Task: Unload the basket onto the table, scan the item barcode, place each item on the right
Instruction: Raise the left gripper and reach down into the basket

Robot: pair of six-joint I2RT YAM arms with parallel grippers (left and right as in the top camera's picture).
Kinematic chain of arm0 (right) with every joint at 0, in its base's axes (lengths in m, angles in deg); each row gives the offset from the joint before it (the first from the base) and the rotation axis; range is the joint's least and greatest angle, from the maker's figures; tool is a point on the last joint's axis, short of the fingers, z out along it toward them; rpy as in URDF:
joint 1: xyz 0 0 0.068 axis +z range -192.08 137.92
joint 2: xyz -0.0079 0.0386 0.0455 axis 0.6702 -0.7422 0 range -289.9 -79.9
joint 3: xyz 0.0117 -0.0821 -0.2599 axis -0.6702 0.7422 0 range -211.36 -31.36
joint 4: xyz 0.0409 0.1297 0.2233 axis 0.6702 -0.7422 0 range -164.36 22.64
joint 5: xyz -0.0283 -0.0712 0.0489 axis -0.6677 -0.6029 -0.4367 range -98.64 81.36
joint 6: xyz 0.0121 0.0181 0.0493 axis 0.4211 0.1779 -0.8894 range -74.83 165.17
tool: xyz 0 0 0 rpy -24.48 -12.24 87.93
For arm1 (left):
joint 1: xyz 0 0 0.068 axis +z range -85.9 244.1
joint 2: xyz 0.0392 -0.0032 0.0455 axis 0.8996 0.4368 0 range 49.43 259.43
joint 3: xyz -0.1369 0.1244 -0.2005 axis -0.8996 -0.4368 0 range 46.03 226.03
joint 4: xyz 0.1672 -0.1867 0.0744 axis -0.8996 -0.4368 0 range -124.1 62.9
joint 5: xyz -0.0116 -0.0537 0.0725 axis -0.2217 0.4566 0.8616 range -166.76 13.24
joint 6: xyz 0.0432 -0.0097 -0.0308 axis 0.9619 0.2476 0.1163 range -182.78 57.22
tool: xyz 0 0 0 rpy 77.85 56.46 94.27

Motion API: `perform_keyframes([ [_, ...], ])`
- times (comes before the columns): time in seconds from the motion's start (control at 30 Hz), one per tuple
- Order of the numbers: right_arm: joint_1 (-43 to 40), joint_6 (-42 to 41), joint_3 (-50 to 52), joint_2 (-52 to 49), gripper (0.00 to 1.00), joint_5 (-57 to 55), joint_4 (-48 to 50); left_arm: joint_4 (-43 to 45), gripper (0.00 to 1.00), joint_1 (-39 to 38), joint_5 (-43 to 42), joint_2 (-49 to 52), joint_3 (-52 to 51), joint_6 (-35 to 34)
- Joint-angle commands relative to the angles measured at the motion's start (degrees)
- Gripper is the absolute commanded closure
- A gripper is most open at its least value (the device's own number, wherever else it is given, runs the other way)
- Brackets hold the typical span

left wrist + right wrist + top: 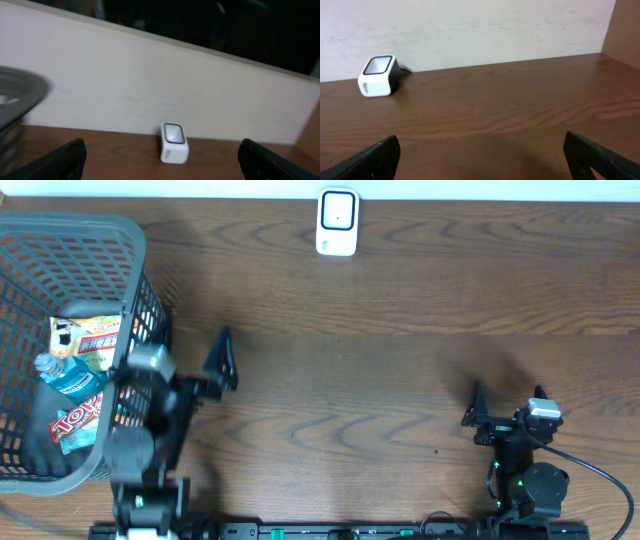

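Left claw (161, 169) at 8 o'clock and right claw (481, 145) at 4 o'clock both hang spread wide above the desk (380, 380). The items (92, 340), packets and a bottle, lie in the basket (60, 225) at 9 o'clock, just beside the left claw. The scanner (337, 222) stands at 12 o'clock.

The left pincer (185, 372) gapes wide and holds nothing. Its dark fingers (62, 159) sit at the lower corners of its wrist view, pointing level toward the barcode scanner (337, 222). The right pincer (506, 418) is just as wide and empty, low over the worktop (380, 350), with the scanner ahead to its left.
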Motion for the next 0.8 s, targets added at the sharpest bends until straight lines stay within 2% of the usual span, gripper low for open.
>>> perform_keyframes([
  [0.0, -0.2, 0.7, 0.3, 0.3, 0.01, 0.3, 0.0, 0.8, 0.04, 0.2, -6.8, 9.9, 8.9, -0.2],
  [0.13, -0.2, 0.7, 0.3, 0.3, 0.01, 0.3, 0.0, -1.3, 0.04, 0.3, -8.1, 20.8, 20.4, -0.3],
  [0.27, -0.2, 0.7, 0.3, 0.3, 0.01, 0.3, 0.0, 0.0, 0.04, 0.7, -7.6, 25.1, 22.7, 1.7],
  [0.53, -0.2, 0.7, 0.3, 0.3, 0.01, 0.3, 0.0, 8.8, 0.04, 1.3, -7.0, 26.3, 22.8, 1.1],
  [0.7, -0.2, 0.7, 0.3, 0.3, 0.01, 0.3, 0.0, 8.8, 0.04, 1.3, -1.9, 26.3, 23.5, 1.2],
  [0.77, -0.2, 0.7, 0.3, 0.3, 0.01, 0.3, 0.0, 5.9, 0.04, 1.3, -0.3, 26.4, 24.7, 1.2],
])
